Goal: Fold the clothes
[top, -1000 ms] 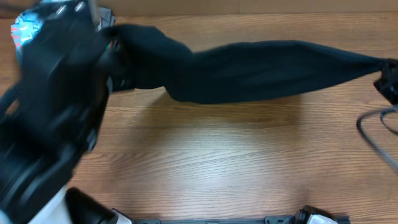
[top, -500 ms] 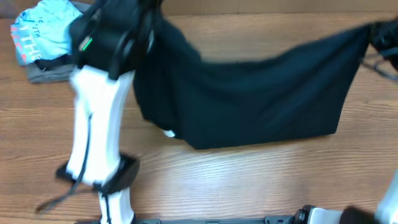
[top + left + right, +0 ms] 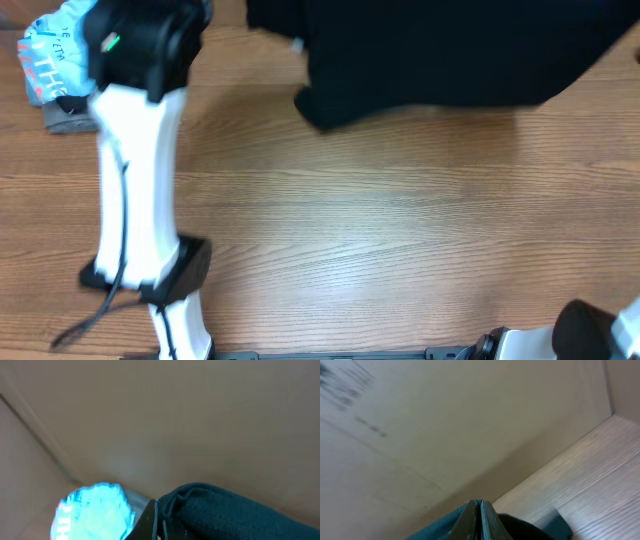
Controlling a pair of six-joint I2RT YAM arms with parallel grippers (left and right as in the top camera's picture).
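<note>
The clothes (image 3: 450, 60), a plain black T-shirt, hang spread along the far edge of the table, with the small white neck tag (image 3: 297, 45) near the left end. In the left wrist view my left gripper (image 3: 156, 522) is shut, with bunched black fabric (image 3: 240, 515) pinched at its tips. My right gripper (image 3: 479, 520) is also shut, and dark cloth (image 3: 520, 530) spills out on both sides of its fingers. In the overhead view both sets of fingertips are hidden, beyond the top edge or behind the shirt.
A light blue shirt with red lettering (image 3: 50, 50) lies on a grey garment (image 3: 65, 118) at the far left. My white left arm (image 3: 130, 190) reaches across the left side of the wooden table (image 3: 350, 230). A brown cardboard wall (image 3: 175, 420) stands behind the table.
The black shirt went from a stretched band to a hanging sheet and has moved toward the far edge. The left arm has swung back and straightened.
</note>
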